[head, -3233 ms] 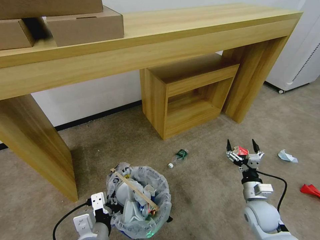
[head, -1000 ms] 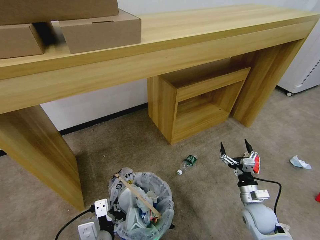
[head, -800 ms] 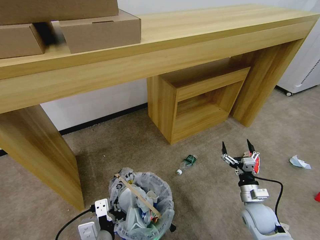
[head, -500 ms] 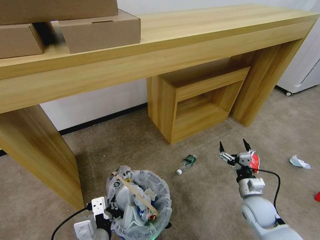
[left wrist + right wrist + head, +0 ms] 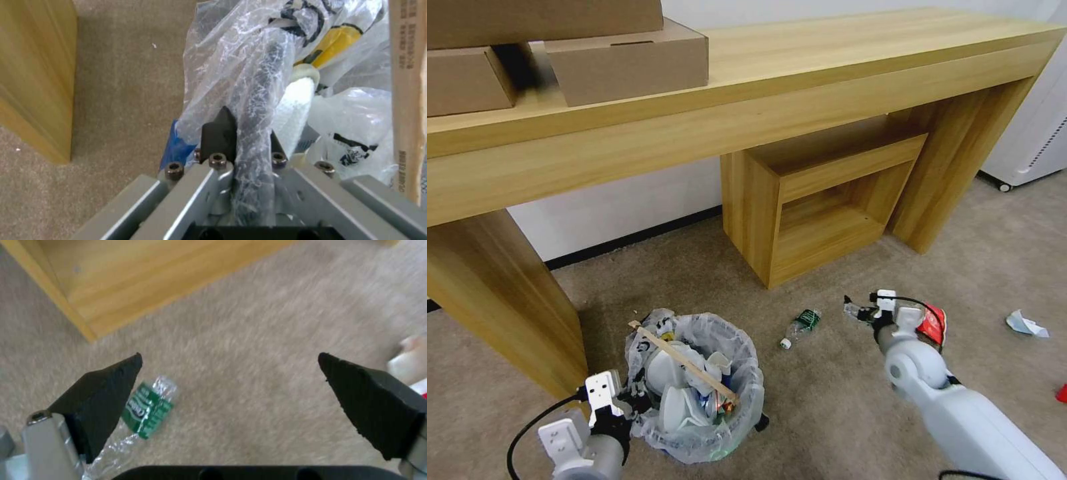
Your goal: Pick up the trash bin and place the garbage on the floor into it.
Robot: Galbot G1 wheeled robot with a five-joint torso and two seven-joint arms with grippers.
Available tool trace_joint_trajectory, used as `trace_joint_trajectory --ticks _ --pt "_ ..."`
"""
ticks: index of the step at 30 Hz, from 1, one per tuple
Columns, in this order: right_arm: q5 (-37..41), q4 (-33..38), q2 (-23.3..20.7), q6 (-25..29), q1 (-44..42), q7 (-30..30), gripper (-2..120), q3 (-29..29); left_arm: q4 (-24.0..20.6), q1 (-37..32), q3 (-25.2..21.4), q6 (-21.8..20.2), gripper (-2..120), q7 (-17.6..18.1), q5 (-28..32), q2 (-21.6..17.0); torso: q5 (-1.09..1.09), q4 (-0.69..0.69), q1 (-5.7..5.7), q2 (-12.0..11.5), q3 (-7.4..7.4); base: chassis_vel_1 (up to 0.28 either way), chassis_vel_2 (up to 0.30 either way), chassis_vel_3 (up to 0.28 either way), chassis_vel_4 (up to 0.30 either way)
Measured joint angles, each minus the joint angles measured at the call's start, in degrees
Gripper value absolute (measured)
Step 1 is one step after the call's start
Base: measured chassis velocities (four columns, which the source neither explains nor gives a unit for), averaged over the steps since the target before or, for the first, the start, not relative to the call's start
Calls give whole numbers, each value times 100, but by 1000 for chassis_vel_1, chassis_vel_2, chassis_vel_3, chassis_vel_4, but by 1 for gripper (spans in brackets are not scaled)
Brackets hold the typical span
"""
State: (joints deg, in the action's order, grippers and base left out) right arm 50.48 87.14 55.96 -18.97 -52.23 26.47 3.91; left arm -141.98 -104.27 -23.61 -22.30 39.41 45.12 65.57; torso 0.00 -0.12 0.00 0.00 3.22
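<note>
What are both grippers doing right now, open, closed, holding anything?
Left gripper: closed on the trash bin rim.
Right gripper: open, empty, to the right of the bottle.

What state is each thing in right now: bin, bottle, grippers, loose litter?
trash bin: upright, nearly full, wooden stick lying across its top.
left gripper: shut on the bin's bagged rim.
right gripper: open, empty, to the right of the bottle.
green-labelled bottle: lying on its side on the carpet.
red packet: on the carpet, beside the right arm.
white wrapper: crumpled, on the carpet.
</note>
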Motion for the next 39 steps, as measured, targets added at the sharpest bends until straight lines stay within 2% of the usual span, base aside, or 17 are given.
trace_joint_trajectory --ticks 3,5,6,7,10,14,23,39 --pt "117 -386 231 -55 413 43 100 -315 58 6 -5 0 0 5 1 20 -2 -1 0 0 0 0 0 0 0" --pt "125 -694 480 -55 740 50 100 -510 110 19 -2 0 0 16 -6 41 -1 0 0 0 0 0 0 0 0" --pt "92 -946 740 -33 998 40 100 -652 140 20 3 2 0 21 -14 56 -2 0 0 0 0 0 0 0 0" --pt "92 -946 740 -33 998 40 100 -652 140 20 3 2 0 21 -14 56 -2 0 0 0 0 0 0 0 0" --pt "-105 -1528 1236 72 1310 -11 100 -851 175 15 1 5 0 29 -29 86 0 3 0 0 0 0 0 0 0" --pt "-234 -1914 1512 55 1313 -76 100 -740 221 0 -20 7 0 45 -40 92 -2 0 0 0 0 0 0 0 0" --pt "-365 -2603 1862 49 1172 -87 100 -404 351 36 83 17 0 69 -124 152 1 -1 0 0 -1 0 0 0 0" --pt "-954 -3600 2149 696 1319 -625 100 -235 468 -3 299 56 0 36 -362 190 0 0 0 0 -1 0 0 0 0"
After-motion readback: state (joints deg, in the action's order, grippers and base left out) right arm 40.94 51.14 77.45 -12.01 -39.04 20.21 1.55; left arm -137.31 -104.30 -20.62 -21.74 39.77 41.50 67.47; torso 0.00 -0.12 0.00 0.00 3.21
